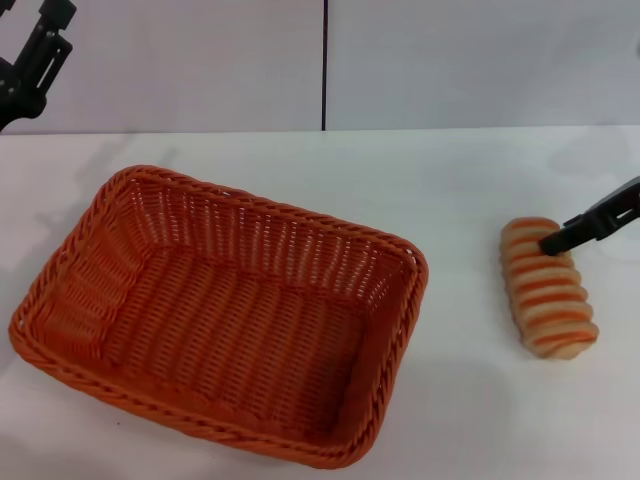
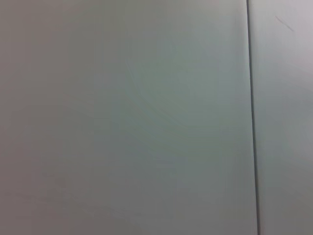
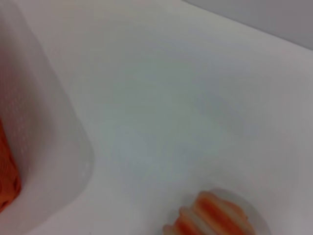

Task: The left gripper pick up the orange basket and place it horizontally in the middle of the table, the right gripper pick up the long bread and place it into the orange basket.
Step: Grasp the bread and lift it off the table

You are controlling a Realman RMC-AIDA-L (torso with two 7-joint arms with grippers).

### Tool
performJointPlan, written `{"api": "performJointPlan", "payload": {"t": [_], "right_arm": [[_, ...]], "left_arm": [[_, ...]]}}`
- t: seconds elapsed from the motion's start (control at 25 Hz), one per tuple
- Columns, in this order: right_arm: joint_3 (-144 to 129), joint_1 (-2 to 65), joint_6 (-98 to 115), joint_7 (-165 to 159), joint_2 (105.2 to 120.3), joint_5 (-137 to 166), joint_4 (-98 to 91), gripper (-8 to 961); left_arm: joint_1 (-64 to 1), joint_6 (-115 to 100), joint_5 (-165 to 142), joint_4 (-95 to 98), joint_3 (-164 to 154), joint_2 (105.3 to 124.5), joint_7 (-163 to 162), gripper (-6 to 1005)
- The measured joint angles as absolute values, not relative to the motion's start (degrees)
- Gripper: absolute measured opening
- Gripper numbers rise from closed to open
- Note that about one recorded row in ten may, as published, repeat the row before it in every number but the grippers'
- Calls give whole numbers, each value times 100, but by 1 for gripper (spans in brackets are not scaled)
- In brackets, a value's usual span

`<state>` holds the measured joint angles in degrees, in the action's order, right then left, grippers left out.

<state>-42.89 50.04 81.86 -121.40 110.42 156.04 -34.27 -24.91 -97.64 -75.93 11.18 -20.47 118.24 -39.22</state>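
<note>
— What can't you make out?

— My left end effector is cut off at the head view's upper left corner, so I can't tell whether its fingers are parted. My right end effector enters from the right edge; only its dark tip shows over the long bread, and its fingers merge into one shape.

— And the wrist views?

— The right one catches a blurred end of the long bread at the frame's edge and a blurred sliver of the orange basket. My own fingers don't appear in either.
</note>
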Motion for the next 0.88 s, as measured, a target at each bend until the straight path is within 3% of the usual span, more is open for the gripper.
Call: {"api": "performJointPlan", "payload": {"t": [0.48,0.68,0.88], "right_arm": [[-4409,5120,8125,-12118,11215,15586,-3411,475],[-4409,5140,8131,-12118,11223,15571,-3446,467],[-4385,5123,8118,-12045,11270,15542,-3523,271]], "left_arm": [[-2508,-9745,-7584,1116,-1983,11809,-4061,638],[-2515,-9736,-7584,1116,-1984,11814,-4061,635],[-2508,-9682,-7584,1115,-1986,11819,-4061,631]]}}
